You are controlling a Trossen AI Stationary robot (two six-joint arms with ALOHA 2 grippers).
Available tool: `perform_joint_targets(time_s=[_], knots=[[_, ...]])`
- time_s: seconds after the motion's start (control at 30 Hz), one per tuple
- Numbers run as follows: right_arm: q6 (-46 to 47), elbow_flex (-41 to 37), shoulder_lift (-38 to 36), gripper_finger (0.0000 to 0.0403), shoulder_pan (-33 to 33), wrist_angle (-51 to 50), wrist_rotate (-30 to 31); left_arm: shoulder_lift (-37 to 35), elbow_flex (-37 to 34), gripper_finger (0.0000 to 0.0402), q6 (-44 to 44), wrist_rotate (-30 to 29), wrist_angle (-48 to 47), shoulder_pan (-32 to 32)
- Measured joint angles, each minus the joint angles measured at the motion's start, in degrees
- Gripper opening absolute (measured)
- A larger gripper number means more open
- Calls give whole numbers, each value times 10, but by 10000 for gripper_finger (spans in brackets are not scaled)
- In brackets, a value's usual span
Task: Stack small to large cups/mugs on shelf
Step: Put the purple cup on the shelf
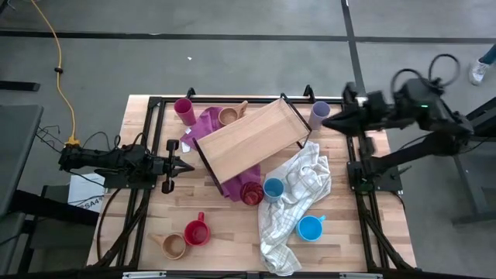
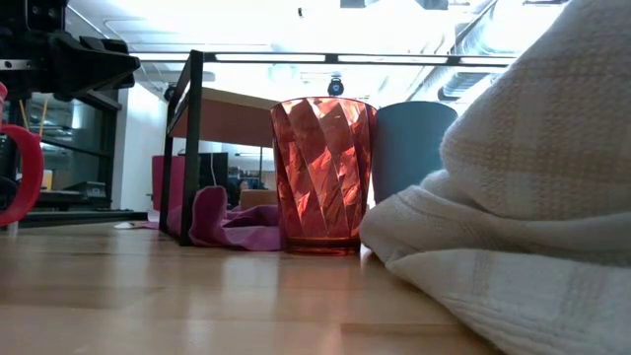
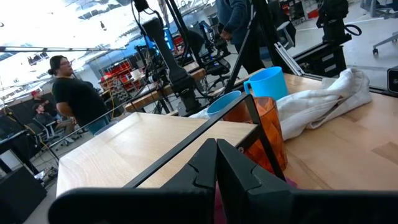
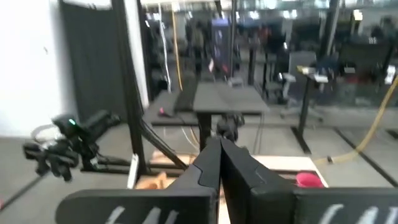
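Note:
The light-wood shelf [image 1: 252,139] on its black frame stands askew mid-table, one leg [image 2: 192,148] on the purple cloth [image 1: 205,124]. Behind it stand a magenta cup [image 1: 184,109], a tan mug [image 1: 229,116] and a lavender tumbler [image 1: 320,113]. In front stand a red faceted cup [image 1: 250,192] and a blue cup [image 1: 273,188]. A blue mug [image 1: 311,228], a red mug [image 1: 196,232] and a second tan mug [image 1: 173,246] stand nearer. My left gripper [image 1: 191,165] is shut and empty, left of the shelf. My right gripper [image 1: 328,122] is shut and empty, raised beside the lavender tumbler.
A white checked towel [image 1: 298,194] lies crumpled from the shelf's right end to the near edge, between the blue cup and the blue mug. It fills the right of the low view [image 2: 513,197]. People stand in the room beyond the table [image 3: 74,93].

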Motion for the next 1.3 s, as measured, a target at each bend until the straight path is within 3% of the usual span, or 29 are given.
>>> perform_joint_targets(time_s=[0.57, 0.77, 1.07, 1.3], knots=[[30, 258, 255, 0, 0, -97, 21, 0, 0, 1, 0, 0, 0, 0], [102, 335, 319, 0, 0, -242, 65, 0, 0, 1, 0, 0, 0, 0], [203, 353, 375, 0, -1, -386, 79, 0, 0, 1, 0, 0, 0, 0], [262, 353, 399, 0, -4, -414, 81, 0, 0, 1, 42, 0, 0, 0]])
